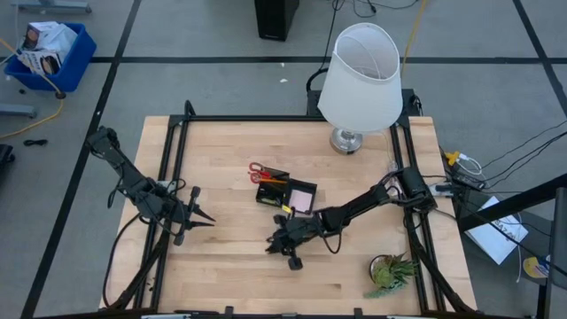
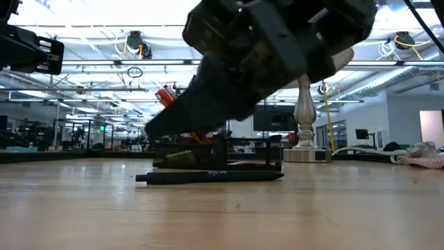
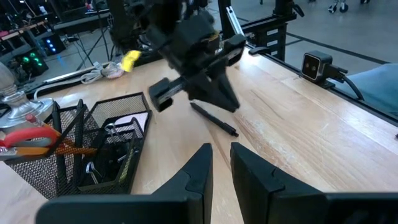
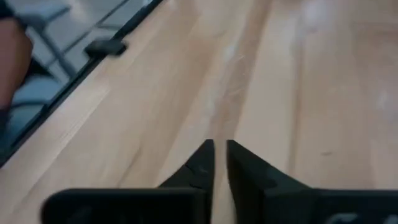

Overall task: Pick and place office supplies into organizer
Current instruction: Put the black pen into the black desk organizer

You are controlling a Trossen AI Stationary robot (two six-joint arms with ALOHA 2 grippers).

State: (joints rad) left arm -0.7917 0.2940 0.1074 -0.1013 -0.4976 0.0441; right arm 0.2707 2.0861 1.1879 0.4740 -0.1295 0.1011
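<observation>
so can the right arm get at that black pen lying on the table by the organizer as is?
Probably yes. The right gripper hangs just above the black pen, which lies flat on bare wood clear of the organizer. Nothing sits between them. The fingers are nearly closed, so they would likely need to open first.

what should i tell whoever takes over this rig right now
Right gripper: low over the table just in front of the organizer, fingers nearly together, holding nothing visible.
Left gripper: waiting at the table's left side, fingers close together, empty.
Done: red-handled scissors, orange pencils and pink sticky pad sit in the organizer.
Left: one black pen lies on the table in front of the organizer, by the right gripper; it needs picking up and placing.
</observation>
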